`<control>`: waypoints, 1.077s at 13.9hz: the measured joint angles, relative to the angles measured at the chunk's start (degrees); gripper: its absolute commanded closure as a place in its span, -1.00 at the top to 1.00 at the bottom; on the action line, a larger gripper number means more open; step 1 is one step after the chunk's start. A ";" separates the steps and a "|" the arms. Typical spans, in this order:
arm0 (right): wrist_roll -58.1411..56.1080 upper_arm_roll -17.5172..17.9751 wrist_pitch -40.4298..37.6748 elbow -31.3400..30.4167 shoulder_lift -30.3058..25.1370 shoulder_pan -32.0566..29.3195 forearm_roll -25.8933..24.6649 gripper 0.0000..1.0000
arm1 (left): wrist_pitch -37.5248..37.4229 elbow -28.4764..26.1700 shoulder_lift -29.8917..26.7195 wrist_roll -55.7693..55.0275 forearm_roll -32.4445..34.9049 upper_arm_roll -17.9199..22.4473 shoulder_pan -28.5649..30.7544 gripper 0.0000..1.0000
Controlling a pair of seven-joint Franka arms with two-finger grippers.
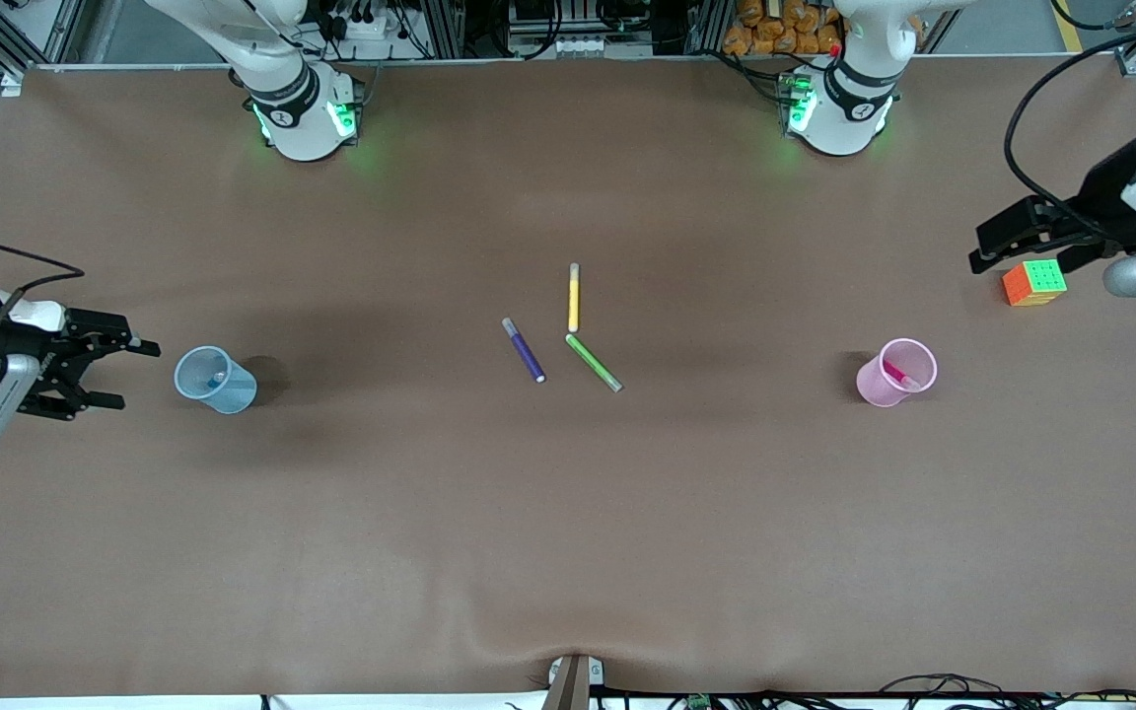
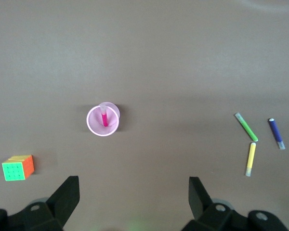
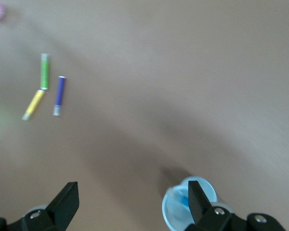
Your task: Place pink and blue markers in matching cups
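The pale blue cup point(image 1: 215, 380) stands toward the right arm's end of the table with the blue marker point(image 1: 217, 377) inside it. The pale pink cup point(image 1: 896, 373) stands toward the left arm's end with the pink marker point(image 1: 894, 374) inside it. My right gripper point(image 1: 139, 375) is open and empty, over the table beside the blue cup point(image 3: 183, 207). My left gripper point(image 1: 977, 251) is open and empty, over the table by the cube. The left wrist view shows the pink cup point(image 2: 103, 121) and pink marker point(image 2: 105, 118).
A purple marker point(image 1: 524, 350), a yellow marker point(image 1: 574, 298) and a green marker point(image 1: 594, 362) lie close together mid-table. A coloured puzzle cube point(image 1: 1033, 282) sits near the left arm's end, farther from the front camera than the pink cup.
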 measured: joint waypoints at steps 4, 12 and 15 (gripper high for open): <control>18.32 0.18 1.44 -0.16 -5.66 5.47 -15.06 1.00 | -0.43 0.01 -0.39 3.98 0.00 7.02 -3.63 1.00; 40.76 -0.15 5.64 -11.86 -16.12 6.28 -19.87 1.00 | -3.50 -2.18 -1.29 5.52 2.98 10.91 -8.33 1.00; 49.63 -0.17 1.21 -11.60 -18.52 6.27 -19.95 1.00 | -2.67 -2.26 -1.49 5.52 2.95 10.96 -8.33 1.00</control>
